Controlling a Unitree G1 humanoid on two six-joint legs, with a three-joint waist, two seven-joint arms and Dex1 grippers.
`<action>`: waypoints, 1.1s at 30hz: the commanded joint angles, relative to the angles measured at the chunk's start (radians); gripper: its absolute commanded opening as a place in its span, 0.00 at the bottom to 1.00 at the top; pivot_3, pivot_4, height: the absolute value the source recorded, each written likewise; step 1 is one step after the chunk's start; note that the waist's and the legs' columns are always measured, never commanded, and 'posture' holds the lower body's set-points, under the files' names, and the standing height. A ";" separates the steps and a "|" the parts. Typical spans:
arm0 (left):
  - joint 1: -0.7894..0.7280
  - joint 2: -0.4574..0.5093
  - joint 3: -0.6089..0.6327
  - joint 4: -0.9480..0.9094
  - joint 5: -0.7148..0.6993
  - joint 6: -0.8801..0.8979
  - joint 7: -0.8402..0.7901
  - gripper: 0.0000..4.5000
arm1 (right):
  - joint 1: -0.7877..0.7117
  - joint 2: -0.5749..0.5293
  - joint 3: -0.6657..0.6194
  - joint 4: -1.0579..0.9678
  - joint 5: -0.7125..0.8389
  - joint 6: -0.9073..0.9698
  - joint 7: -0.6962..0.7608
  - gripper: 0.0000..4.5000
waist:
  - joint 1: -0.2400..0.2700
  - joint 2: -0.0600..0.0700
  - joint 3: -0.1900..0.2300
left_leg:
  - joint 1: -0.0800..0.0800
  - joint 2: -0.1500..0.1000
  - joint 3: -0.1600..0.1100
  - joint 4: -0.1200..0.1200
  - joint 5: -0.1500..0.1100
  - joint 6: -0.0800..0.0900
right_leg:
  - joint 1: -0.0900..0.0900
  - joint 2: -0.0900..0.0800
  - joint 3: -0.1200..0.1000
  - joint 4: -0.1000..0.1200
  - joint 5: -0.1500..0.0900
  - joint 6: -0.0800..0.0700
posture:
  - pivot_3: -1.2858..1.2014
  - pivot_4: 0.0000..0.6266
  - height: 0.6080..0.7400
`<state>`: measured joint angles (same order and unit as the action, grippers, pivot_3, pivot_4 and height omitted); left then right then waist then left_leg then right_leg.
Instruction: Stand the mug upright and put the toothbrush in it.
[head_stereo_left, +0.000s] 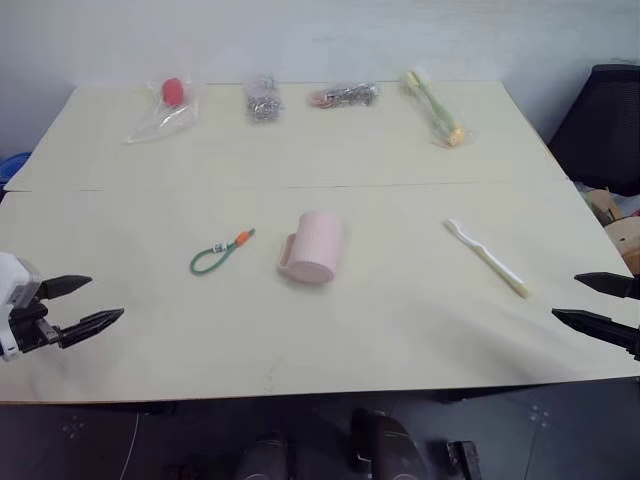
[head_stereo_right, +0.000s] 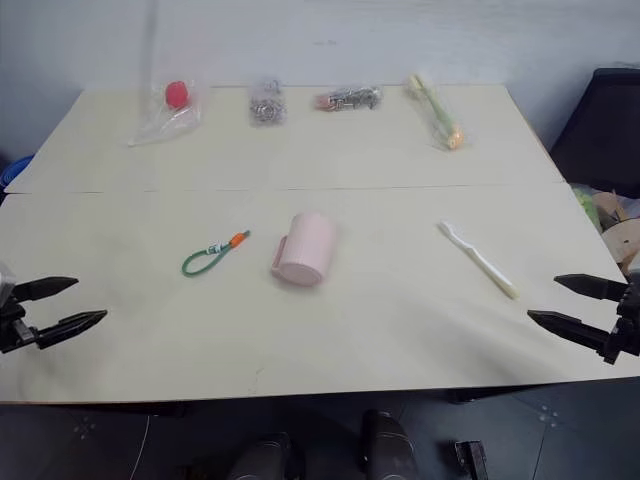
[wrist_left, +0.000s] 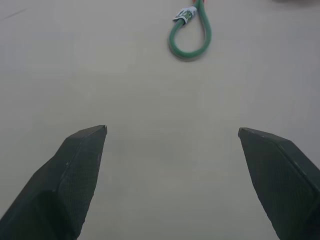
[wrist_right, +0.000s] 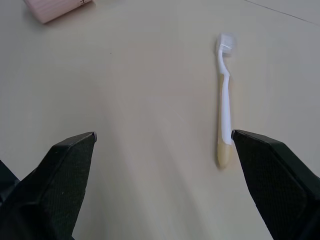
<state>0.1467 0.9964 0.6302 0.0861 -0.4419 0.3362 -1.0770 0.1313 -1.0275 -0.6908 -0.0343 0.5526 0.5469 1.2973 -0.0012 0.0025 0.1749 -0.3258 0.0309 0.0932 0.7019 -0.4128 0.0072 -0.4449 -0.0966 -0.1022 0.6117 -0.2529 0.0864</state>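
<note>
- Nearest the camera, at the worktop's (head_stereo_left: 400, 330) near edge, the left claw (head_stereo_left: 92, 303) hangs at the far left with its two black fingers spread wide apart and nothing between them.
- At the far right of that same near edge, the right claw (head_stereo_left: 592, 302) also stands with its fingers wide apart and empty, its tips pointing in toward the middle of the worktop.
- Near the middle of the worktop the mug (head_stereo_left: 313, 247) lies on its side, pale pink, its handle on the left; which end is the mouth cannot be told.
- Well to the right of the mug lies the toothbrush (head_stereo_left: 487, 257), flat on the worktop, its white bristled head toward the far left and its cream-yellow handle end toward the near right, close to the right claw but not touching it.
- Left of the mug and apart from it lies a green cord loop (head_stereo_left: 214, 257) with an orange end.
- Along the far edge sit four clear bags in a row: one with a red ball (head_stereo_left: 172, 92) at the left, then two with metal bits (head_stereo_left: 263, 100), and a green-and-yellow stick (head_stereo_left: 434, 106) in the bag at the right.
</note>
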 joint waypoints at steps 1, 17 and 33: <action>0.006 0.005 0.037 -0.020 -0.004 -0.005 0.004 0.99 | -0.008 -0.031 -0.004 -0.006 0.009 -0.002 0.004 1.00 | 0.000 0.000 0.000 | 0.000 0.000 0.000 0.000 0.000 0.000 | 0.000 0.000 0.000 0.000 0.000 0.000 | 0.52 0.24 1.00; -0.026 0.018 0.011 0.024 0.005 0.009 0.009 0.99 | 0.011 -0.028 -0.006 -0.011 0.018 0.027 0.005 1.00 | 0.000 0.000 0.000 | 0.000 0.000 0.001 0.000 0.000 0.000 | 0.000 0.000 0.000 0.000 0.000 0.000 | 0.52 0.24 1.00; -0.063 0.018 -0.002 0.058 0.016 -0.009 0.016 0.99 | 0.024 -0.007 -0.011 -0.003 0.003 0.009 -0.025 1.00 | 0.000 0.000 0.000 | 0.001 0.000 0.002 0.000 0.000 0.000 | 0.000 0.000 0.000 0.001 0.000 0.000 | 0.52 0.24 1.00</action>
<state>0.0926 0.9974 0.6140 0.1356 -0.4254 0.3287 -1.0668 0.1512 -1.0274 -0.6759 -0.0309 0.5566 0.5684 1.2789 -0.0008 0.0025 0.1749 -0.3251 0.0306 0.0950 0.7017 -0.4128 0.0072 -0.4447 -0.0962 -0.1018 0.6122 -0.2529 0.0864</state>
